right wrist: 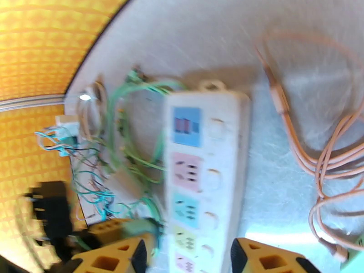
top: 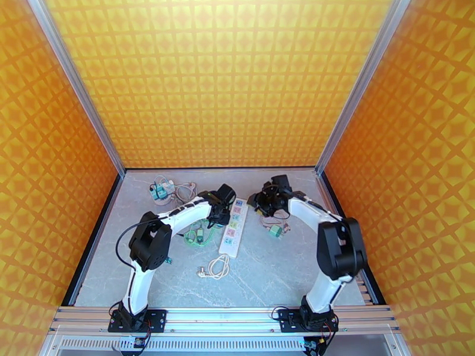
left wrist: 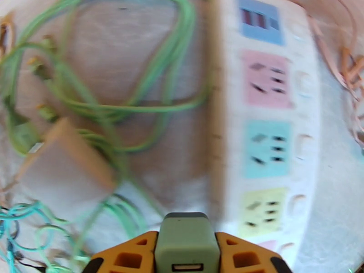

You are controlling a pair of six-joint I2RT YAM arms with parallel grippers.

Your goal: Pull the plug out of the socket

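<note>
A white power strip [top: 233, 228] with pastel sockets lies lengthwise mid-table; in the left wrist view its sockets [left wrist: 268, 110] stand bare. My left gripper [left wrist: 186, 251] is shut on a green plug [left wrist: 186, 237], held just left of the strip [right wrist: 202, 178] and clear of it. From above, that left gripper [top: 222, 206] sits at the strip's far left side. My right gripper [right wrist: 189, 258] is open, its orange fingers [right wrist: 268, 260] either side of the strip's length. In the top view the right gripper [top: 268, 200] is by the strip's far right corner.
A tangle of green cable [left wrist: 113, 101] with a blurred tan adapter [left wrist: 63, 164] lies left of the strip. Orange cable [right wrist: 318, 146] loops on its right, near a small green adapter [top: 276, 231]. A white coiled cord [top: 217, 268] and a teal adapter [top: 161, 190] also lie about.
</note>
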